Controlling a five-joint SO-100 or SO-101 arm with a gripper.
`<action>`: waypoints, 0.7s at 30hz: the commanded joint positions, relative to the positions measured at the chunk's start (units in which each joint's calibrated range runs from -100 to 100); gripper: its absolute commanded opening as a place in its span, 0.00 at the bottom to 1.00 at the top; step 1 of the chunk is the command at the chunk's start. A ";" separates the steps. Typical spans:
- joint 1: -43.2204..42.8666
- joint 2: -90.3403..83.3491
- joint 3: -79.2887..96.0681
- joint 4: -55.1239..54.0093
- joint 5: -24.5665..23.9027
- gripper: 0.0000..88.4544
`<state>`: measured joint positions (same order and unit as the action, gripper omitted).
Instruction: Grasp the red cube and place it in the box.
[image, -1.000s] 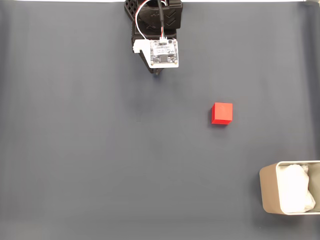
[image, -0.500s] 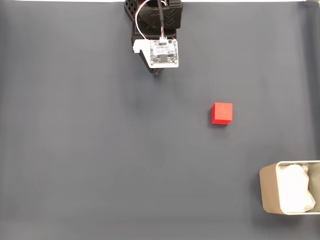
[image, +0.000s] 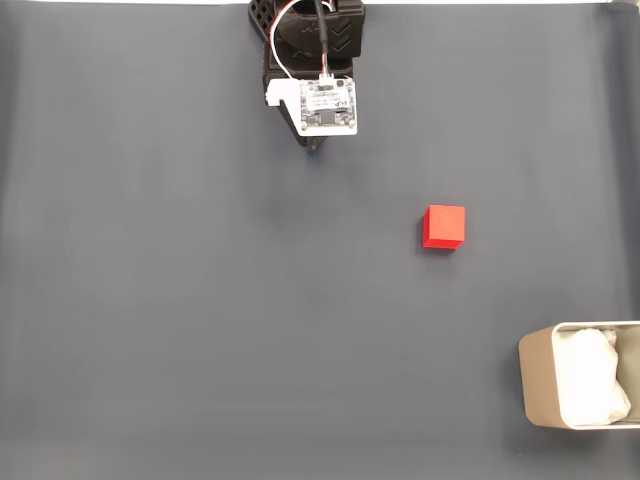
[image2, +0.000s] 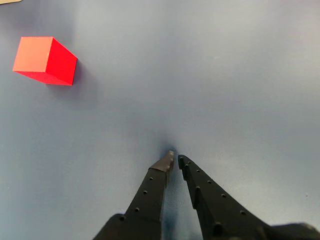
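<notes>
Wrist view shows the end effector (image2: 175, 159) clenched, its two black fingers meeting at the tips with nothing between them, poised over bare blue-grey worktop (image2: 240, 80). The red cube (image2: 45, 60) lies well apart from it, toward the upper left of that view. Fixed view places the arm (image: 315, 70) at the worktop's top edge, the red cube (image: 443, 227) right of centre, and the box (image: 535, 390) with white lining (image: 590, 380) at the lower right corner.
</notes>
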<state>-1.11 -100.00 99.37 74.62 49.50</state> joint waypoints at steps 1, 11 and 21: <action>-0.59 0.09 0.45 1.28 -0.20 0.01; -0.59 0.09 0.45 1.20 -1.07 0.00; -0.38 0.09 0.45 -0.52 -0.83 0.00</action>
<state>-1.11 -100.00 99.37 74.62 49.50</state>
